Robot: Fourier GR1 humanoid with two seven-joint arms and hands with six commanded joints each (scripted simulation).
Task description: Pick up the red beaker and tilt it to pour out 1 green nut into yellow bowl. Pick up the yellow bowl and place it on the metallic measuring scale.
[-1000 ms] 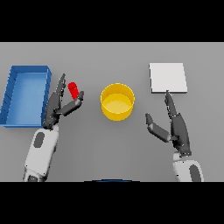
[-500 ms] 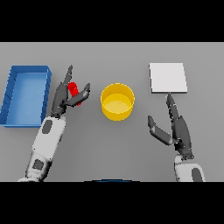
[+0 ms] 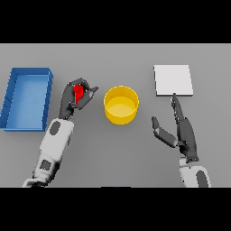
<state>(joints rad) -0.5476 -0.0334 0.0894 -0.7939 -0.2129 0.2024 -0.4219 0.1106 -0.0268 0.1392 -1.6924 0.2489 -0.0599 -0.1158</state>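
Closing since 0.5 s ago, left hand point(image 3: 72, 100) fingers round red beaker point(image 3: 79, 93); right hand point(image 3: 184, 133) idle

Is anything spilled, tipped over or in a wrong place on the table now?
Nothing stands out. The yellow bowl stands upright, the left hand is closed around the red beaker, and no spill shows.

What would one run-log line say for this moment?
left hand: shut on red beaker | right hand: open, idle | yellow bowl: on table

Red beaker point(image 3: 79, 93), yellow bowl point(image 3: 121, 104), blue tray point(image 3: 27, 99), pale grey scale point(image 3: 173, 80).
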